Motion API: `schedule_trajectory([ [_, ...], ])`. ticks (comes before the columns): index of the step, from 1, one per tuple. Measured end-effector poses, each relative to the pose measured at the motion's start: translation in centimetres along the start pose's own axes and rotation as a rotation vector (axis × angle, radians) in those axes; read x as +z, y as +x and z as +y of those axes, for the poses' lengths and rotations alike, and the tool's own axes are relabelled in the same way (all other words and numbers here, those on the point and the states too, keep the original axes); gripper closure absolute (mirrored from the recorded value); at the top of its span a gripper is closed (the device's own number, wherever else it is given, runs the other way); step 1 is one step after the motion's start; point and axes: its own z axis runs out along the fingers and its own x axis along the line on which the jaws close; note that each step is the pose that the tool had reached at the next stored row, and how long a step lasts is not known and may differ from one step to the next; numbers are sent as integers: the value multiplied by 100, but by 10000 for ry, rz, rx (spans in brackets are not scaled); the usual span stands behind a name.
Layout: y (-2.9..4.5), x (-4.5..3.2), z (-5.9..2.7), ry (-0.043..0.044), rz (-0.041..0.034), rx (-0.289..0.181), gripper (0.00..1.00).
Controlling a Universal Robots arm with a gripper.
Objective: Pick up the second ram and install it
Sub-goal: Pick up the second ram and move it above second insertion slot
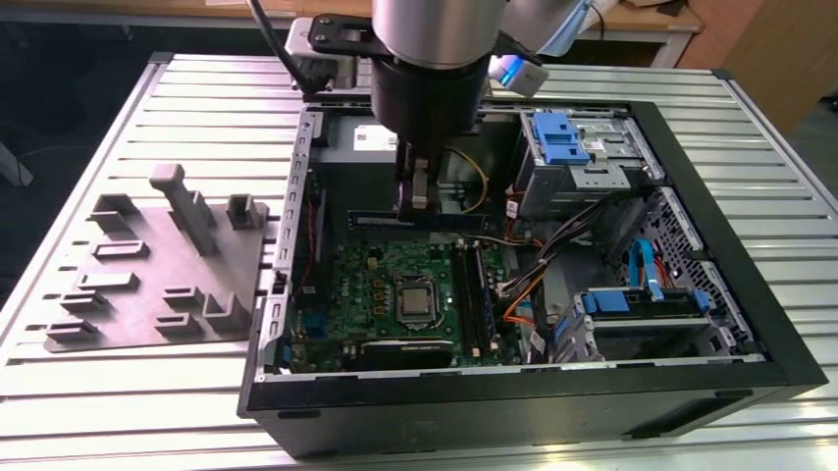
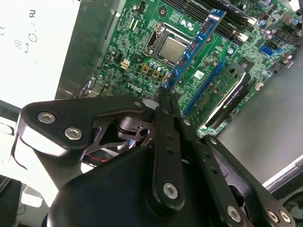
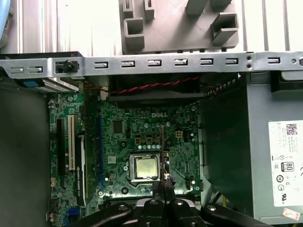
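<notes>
The second ram (image 1: 414, 220) is a slim dark stick held level above the green motherboard (image 1: 367, 285), inside the open computer case. My gripper (image 1: 416, 196) is shut on its middle from above. In the second wrist view the ram (image 2: 195, 43) runs out from the closed fingertips (image 2: 162, 100) over the processor (image 2: 171, 47), and the gripper (image 2: 165, 94) pinches it near the middle. The first wrist view shows the ram (image 3: 162, 146) edge-on above the processor (image 3: 145, 167), with the gripper (image 3: 163, 187) clamped on it. The long black memory slots (image 1: 480, 294) lie beside the processor.
A grey holder tray (image 1: 157, 265) with upright posts lies at the exterior view's left on the slatted table. The black case wall (image 1: 524, 388) surrounds the board. Drive cages with blue clips (image 1: 576, 147), cable bundles (image 1: 550, 245) and a card (image 2: 227, 90) crowd the case.
</notes>
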Motion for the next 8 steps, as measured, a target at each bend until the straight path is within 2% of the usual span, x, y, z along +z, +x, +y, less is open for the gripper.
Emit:
schedule_trajectory([
  [5, 1, 49, -7, -14, 20, -398, 88],
  [8, 2, 50, -7, -17, 24, -439, 88],
])
